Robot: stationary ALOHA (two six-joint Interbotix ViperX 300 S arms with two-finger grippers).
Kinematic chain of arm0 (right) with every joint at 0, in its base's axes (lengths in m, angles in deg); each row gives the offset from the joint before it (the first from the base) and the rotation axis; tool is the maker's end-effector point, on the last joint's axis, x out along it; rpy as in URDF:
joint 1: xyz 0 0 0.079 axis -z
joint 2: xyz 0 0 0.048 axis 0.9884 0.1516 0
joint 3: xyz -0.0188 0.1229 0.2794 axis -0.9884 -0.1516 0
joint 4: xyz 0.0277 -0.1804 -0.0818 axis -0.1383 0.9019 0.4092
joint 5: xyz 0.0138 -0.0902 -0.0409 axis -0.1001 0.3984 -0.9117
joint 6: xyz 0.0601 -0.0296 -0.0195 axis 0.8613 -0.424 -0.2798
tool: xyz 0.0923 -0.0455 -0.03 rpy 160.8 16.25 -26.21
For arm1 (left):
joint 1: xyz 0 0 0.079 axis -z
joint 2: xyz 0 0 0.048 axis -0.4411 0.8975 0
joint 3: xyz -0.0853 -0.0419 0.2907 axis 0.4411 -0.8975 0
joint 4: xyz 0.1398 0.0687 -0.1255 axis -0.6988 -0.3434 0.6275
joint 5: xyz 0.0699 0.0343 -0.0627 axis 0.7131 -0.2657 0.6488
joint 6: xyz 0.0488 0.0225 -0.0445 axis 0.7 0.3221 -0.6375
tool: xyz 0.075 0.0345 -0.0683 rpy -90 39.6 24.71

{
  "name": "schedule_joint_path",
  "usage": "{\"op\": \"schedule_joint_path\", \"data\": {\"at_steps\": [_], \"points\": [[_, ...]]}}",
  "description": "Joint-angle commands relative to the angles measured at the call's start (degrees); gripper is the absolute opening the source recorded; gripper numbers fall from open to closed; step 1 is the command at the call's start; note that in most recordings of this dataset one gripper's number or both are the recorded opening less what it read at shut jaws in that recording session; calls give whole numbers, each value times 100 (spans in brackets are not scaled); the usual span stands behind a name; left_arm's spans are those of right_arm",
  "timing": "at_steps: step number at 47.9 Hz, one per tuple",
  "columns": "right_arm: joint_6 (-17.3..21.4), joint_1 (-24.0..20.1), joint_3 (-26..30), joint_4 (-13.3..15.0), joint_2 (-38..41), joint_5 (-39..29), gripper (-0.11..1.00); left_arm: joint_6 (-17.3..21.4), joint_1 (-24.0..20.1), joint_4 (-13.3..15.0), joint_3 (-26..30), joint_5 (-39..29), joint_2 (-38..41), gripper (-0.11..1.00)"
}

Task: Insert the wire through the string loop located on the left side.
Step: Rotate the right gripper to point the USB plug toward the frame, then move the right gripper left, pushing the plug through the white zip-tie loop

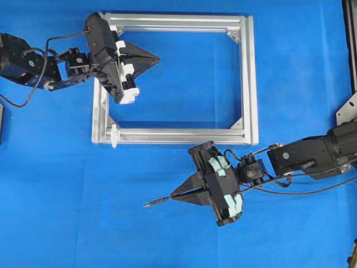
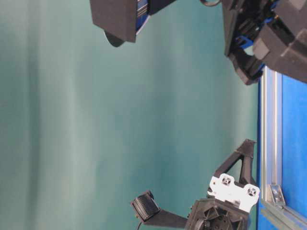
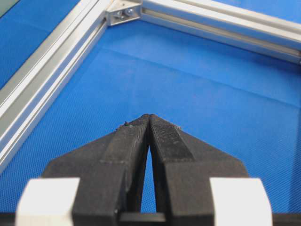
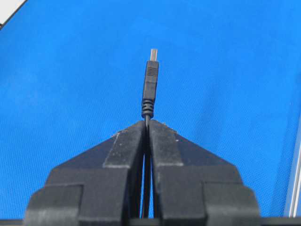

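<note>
Two grippers are closed: the left gripper (image 1: 153, 56) empty at upper left, the right gripper (image 1: 177, 195) clamping the thin black wire (image 1: 159, 201) at lower centre. Align the plug tip squarely with the small white string loop (image 1: 114, 135) on the silver aluminium frame (image 1: 249, 78), lower left, before advancing.

2 black arms (image 1: 33, 64) with thin black cables, white and pale-teal end effector fittings
</note>
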Motion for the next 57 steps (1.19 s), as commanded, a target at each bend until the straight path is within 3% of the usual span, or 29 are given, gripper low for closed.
{"op": "schedule_joint_path", "data": {"at_steps": [1,23,43,57], "points": [[9,-9,35,0,-176,18,1,9,-9,-18,53,26,-167,0],[9,70,44,-9,-176,18,1,9,0,-18,53,26,-176,0],[9,1125,70,-26,-158,18,1,0,0,-18,44,26,-176,0],[9,1591,26,-26,-158,18,1,9,-9,-18,53,26,-167,0]]}}
